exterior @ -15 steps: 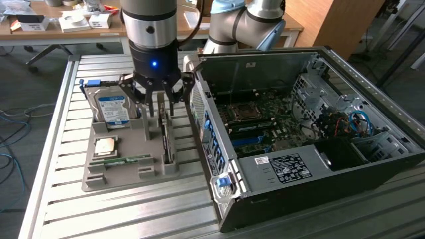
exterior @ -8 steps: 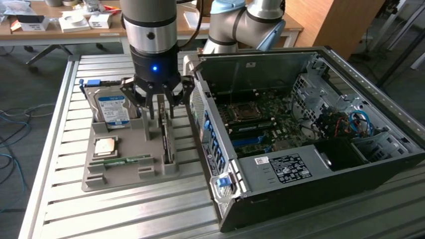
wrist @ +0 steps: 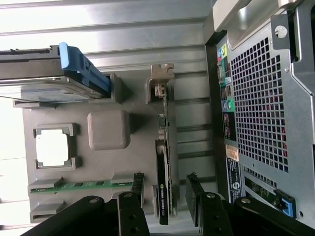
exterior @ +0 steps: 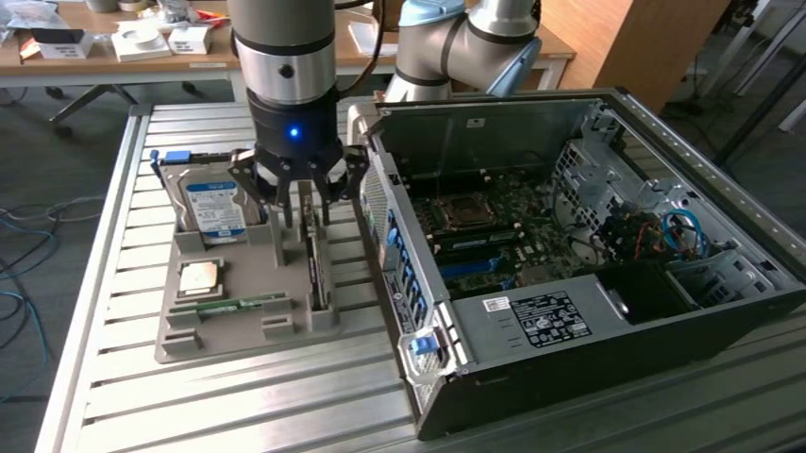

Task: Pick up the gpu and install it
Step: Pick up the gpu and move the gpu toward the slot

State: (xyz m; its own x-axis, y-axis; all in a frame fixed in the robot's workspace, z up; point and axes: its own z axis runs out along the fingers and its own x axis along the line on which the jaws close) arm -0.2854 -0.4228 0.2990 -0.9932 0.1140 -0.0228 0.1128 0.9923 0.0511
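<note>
Now, the pick-up step: the tool (exterior: 302,209) hangs wide open over the gpu (exterior: 313,260), which stands on edge in the grey tray (exterior: 240,326) beside the computer case (exterior: 504,396). Its fingers (wrist: 193,184) sit either side of the card, so gripping likely calls for a square squeeze.

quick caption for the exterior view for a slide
Open gripper straddling the gpu, which stands on edge in a grey parts tray beside the open computer case.
</note>
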